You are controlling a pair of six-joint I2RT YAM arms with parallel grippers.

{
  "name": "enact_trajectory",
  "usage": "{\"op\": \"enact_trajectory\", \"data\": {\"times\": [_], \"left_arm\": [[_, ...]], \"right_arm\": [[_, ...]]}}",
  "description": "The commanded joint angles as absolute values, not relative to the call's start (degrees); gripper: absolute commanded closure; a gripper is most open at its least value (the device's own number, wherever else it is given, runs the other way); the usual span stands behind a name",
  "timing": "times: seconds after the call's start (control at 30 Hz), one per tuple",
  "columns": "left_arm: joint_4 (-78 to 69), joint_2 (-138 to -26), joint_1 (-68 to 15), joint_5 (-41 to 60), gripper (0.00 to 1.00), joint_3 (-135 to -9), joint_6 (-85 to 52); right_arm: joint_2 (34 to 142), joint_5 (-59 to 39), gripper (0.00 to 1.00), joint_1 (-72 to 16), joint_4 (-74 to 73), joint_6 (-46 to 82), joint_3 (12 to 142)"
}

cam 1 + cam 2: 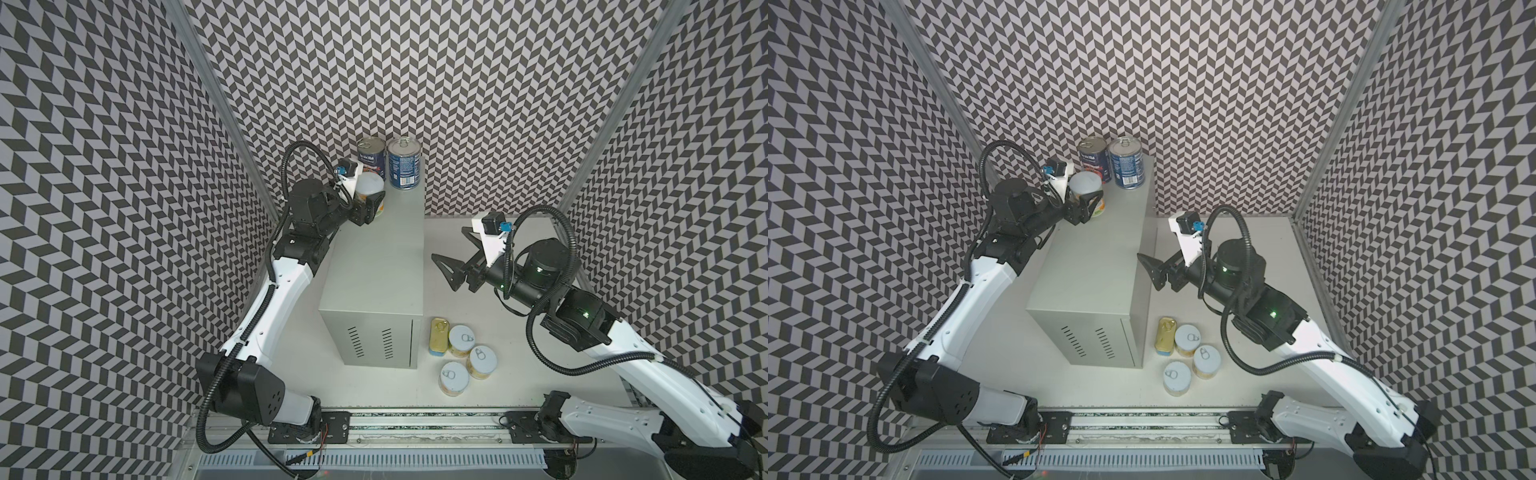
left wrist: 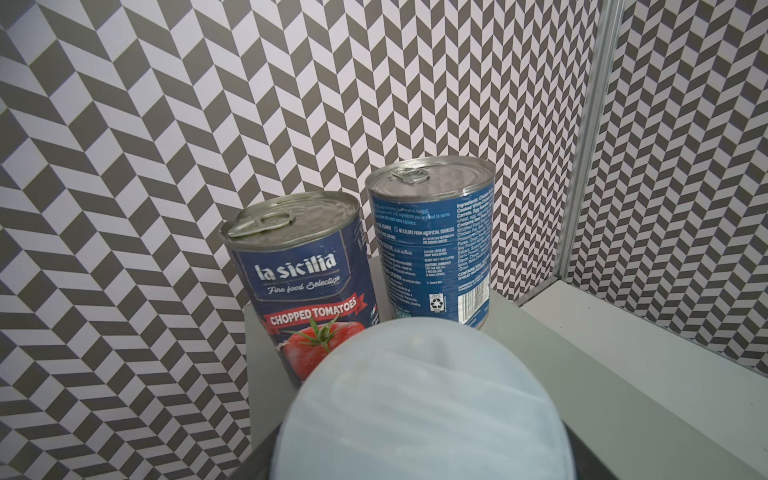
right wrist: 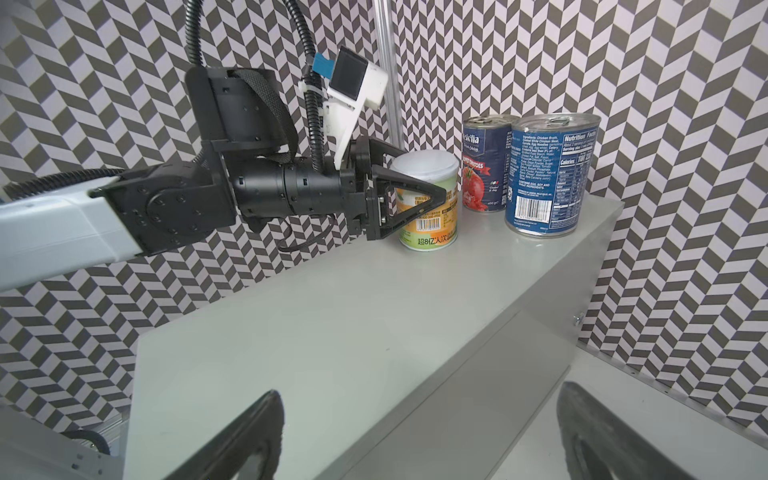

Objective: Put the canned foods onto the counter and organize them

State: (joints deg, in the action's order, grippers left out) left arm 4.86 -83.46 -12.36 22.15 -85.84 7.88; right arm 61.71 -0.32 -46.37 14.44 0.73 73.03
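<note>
- The left hand (image 3: 432,183) was closed tight around a short fruit can (image 3: 428,232), gripping its sides so it stood upright at the far end of the grey cabinet (image 3: 332,332).
- Just beyond it stood the tomato can (image 3: 484,166) and a second blue can (image 3: 548,174), likely a row in the making. A careless release could nudge them.
- The right hand (image 1: 453,259) hung wide open and empty beside the cabinet.
- Three more fruit cans (image 1: 461,338) and a gold-topped tin (image 1: 439,334) stood on the tabletop (image 1: 498,399).

Just beyond the left gripper's (image 3: 424,176) jaws, the tomato can (image 2: 307,286) reads "la sicilia Fine food Selection CHOPPED TOMATOES"; the blue can (image 3: 548,174) beside it "Nutrition Facts"; the clamped fruit can (image 3: 430,232) "超8亿人次".
</note>
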Motion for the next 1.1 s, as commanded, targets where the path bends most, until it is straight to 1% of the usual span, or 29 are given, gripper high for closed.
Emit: {"op": "enact_trajectory", "data": {"times": [0.0,0.17,0.4,0.57,0.87,1.07], "left_arm": [[0.1,-84.3,-10.2,25.3,0.24,-87.1,7.9],[-0.9,-85.3,-8.4,29.0,0.23,-87.5,6.3],[0.0,-86.3,-8.7,32.7,0.23,-88.1,6.2],[0.9,-87.2,-10.1,31.4,0.23,-88.6,7.2],[2.4,-89.9,-11.9,26.2,0.2,-90.3,8.9],[1.7,-89.8,-11.9,26.2,0.2,-89.9,8.4]], "right_arm": [[62.5,1.3,0.01,-46.6,13.9,1.3,75.2],[63.3,1.2,0.01,-46.6,14.2,1.3,76.6],[63.6,1.2,0.01,-46.6,14.6,1.0,77.4],[62.8,1.1,0.01,-46.6,14.2,1.2,76.4],[62.3,1.3,0.01,-46.5,14.1,1.2,75.9],[62.1,1.5,0.01,-46.6,14.2,1.1,75.7]]}}
